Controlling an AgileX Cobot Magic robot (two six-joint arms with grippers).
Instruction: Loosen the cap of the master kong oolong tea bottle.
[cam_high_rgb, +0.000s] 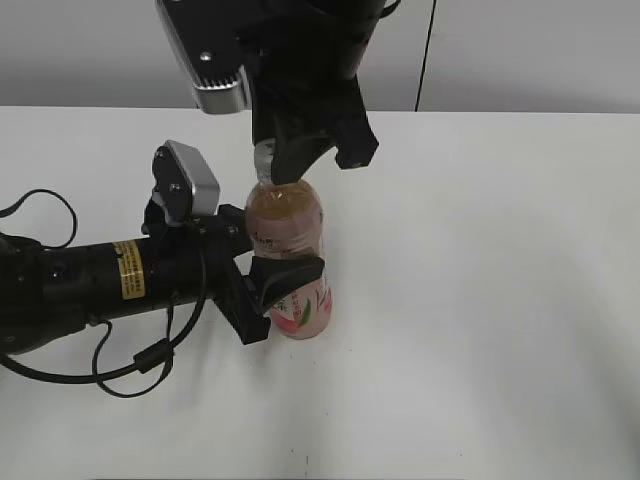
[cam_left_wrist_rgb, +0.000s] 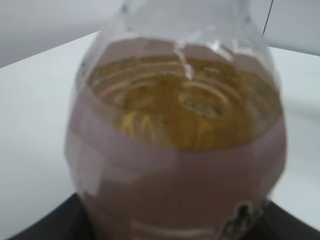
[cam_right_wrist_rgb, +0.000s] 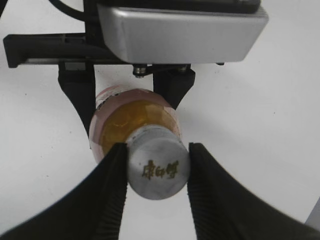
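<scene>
The left gripper (cam_high_rgb: 262, 262) clamped the master kong oolong tea bottle (cam_high_rgb: 290, 262) upright on the worktop (cam_high_rgb: 480, 300). The right gripper (cam_right_wrist_rgb: 156, 170) pinched the cap (cam_right_wrist_rgb: 158, 168), apparently touching both sides. Next called for twisting it loose.

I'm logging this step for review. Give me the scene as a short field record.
bottle: master kong oolong tea bottle, upright on the white table
cap: white cap, on the bottle
left gripper: left gripper clamped around the bottle's middle from the side
right gripper: right gripper closed on the cap from above
</scene>
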